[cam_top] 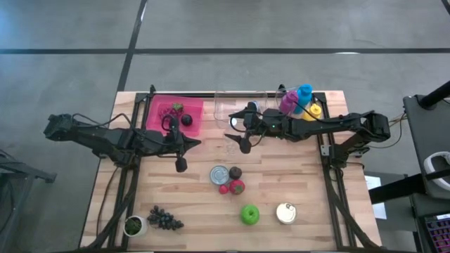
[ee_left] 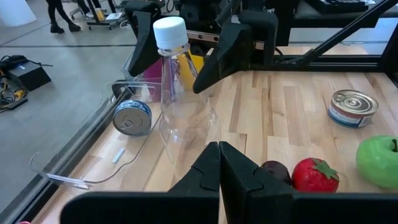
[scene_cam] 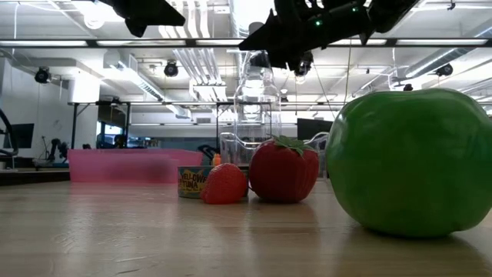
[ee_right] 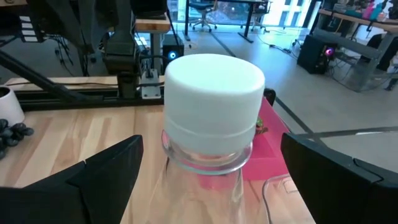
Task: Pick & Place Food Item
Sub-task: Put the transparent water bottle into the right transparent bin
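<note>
clear bottle [ee_left: 177,93] with white cap [ee_right: 213,93] stood upright at far centre of table [cam_top: 309,183], just right of pink tray [cam_top: 158,119]. right gripper [cam_top: 235,130] straddled bottle neck, fingers [ee_right: 99,171] spread wide either side, not touching, nothing held. left gripper [cam_top: 181,164] hung above table near tray, fingers [ee_left: 239,171] pressed together, empty. tuna can [cam_top: 219,173], strawberries [cam_top: 234,186], green apple [cam_top: 249,214] lay nearer, the first two close together. risk: light, tall bottle likely to tip or slip if fingers closed off-centre on neck; tip could roll it toward tray.
</note>
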Motion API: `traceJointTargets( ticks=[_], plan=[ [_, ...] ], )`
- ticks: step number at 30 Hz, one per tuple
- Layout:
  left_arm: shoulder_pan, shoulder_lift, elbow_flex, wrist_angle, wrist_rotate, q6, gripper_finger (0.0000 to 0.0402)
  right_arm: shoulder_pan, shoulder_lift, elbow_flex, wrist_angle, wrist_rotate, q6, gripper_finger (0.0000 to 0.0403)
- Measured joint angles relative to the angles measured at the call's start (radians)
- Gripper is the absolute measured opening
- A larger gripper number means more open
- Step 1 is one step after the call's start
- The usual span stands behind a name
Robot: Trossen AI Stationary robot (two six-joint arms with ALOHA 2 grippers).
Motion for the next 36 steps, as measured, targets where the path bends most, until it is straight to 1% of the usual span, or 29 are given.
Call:
traceJointTargets(
  ticks=[36],
  plan=[
    [0.0,0.0,0.0,-0.001,0.0,-0.001,0.0001,0.001,-0.002,-0.001,0.024,-0.002,0.003,0.038]
  ],
)
